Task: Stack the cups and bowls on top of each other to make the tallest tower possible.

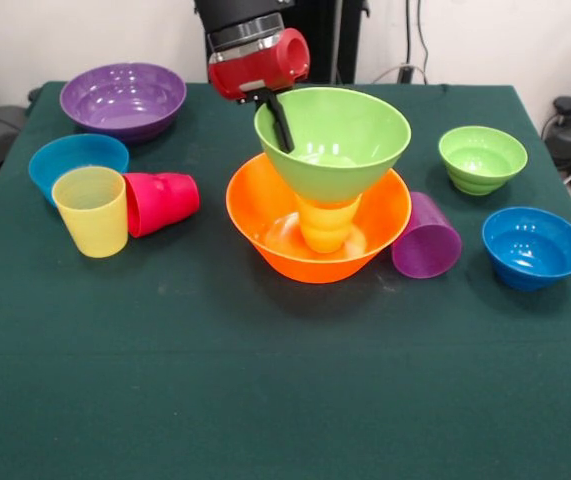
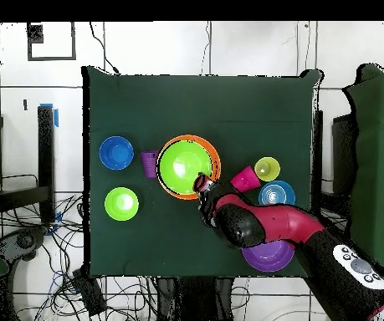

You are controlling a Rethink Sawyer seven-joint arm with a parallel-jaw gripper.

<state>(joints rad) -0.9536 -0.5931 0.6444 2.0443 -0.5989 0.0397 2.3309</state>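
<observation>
Six bowls and four cups sit on the counter [image 1: 265, 400]. The tower [image 1: 320, 185], orange bowl [image 1: 265, 225], upright orange cup [image 1: 327, 225] and big green bowl [image 1: 350, 135], stands directly under the jaws [image 1: 278, 120], which pinch the green bowl's rim. Only the front view shows the orange cup. Open counter lies beyond the tower.

The glossy large lime green bowl [image 1: 333, 140] hides the top of the ribbed yellow-orange cup [image 1: 327, 224] beneath it. One finger of the pincer [image 1: 281, 125] dips inside that bowl's rim, its tip in view. In the overhead view the red arm [image 2: 270, 224] covers part of the large purple bowl [image 2: 266, 257].
</observation>
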